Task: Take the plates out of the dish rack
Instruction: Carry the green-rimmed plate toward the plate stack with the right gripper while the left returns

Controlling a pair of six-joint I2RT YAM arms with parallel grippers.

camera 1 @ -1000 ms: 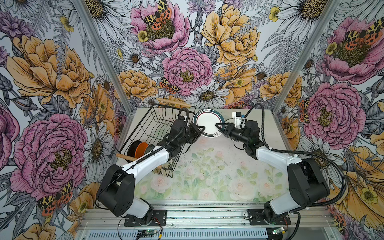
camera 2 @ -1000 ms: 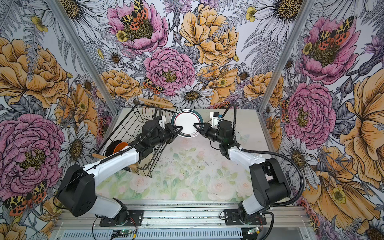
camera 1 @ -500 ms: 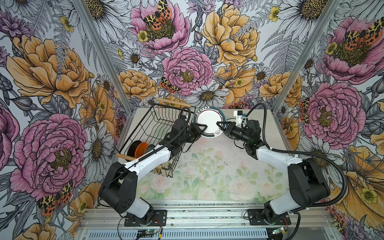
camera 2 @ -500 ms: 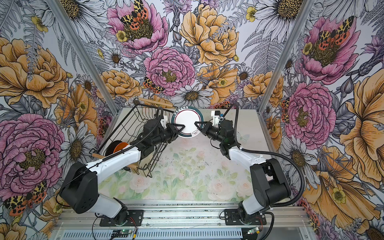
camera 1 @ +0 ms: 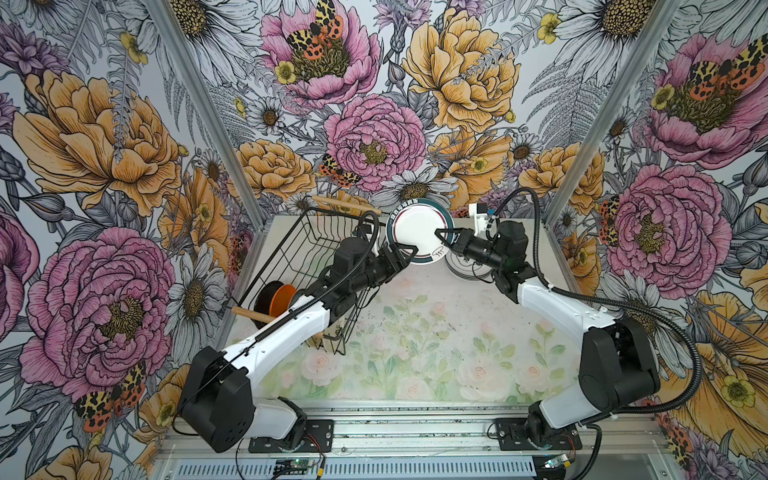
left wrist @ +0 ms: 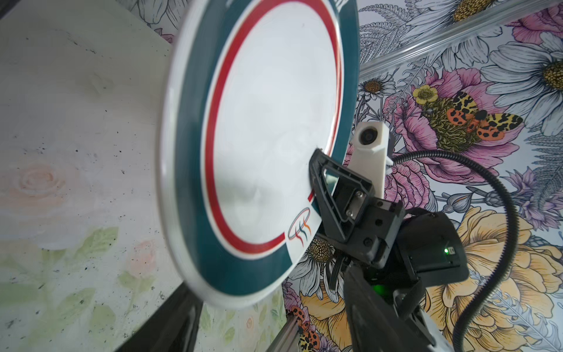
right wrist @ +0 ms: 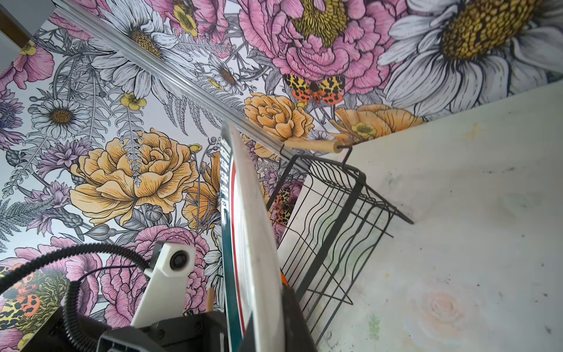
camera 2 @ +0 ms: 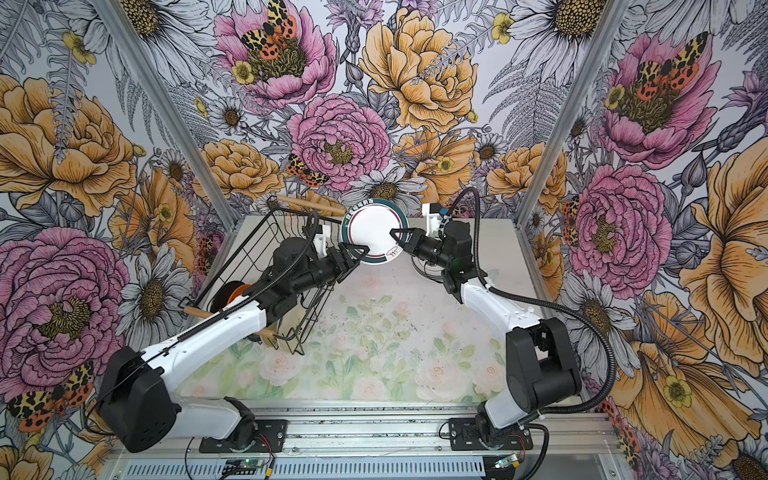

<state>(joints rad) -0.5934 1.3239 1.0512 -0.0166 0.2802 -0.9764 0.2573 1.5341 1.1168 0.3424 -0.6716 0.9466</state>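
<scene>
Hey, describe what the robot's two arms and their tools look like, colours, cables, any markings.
The left arm and right arm match: white link shells, bulky black joint housings. A ribbed black cable runs along each. The left tool and right tool are black, with hollow triangular fingers. A white camera mount sits on each wrist; a green light glows on the right one.

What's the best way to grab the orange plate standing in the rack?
Pinch its top rim from above, probably: the orange plate stands on edge in the dish rack, beside a black plate, so only the upper edge is free.
</scene>
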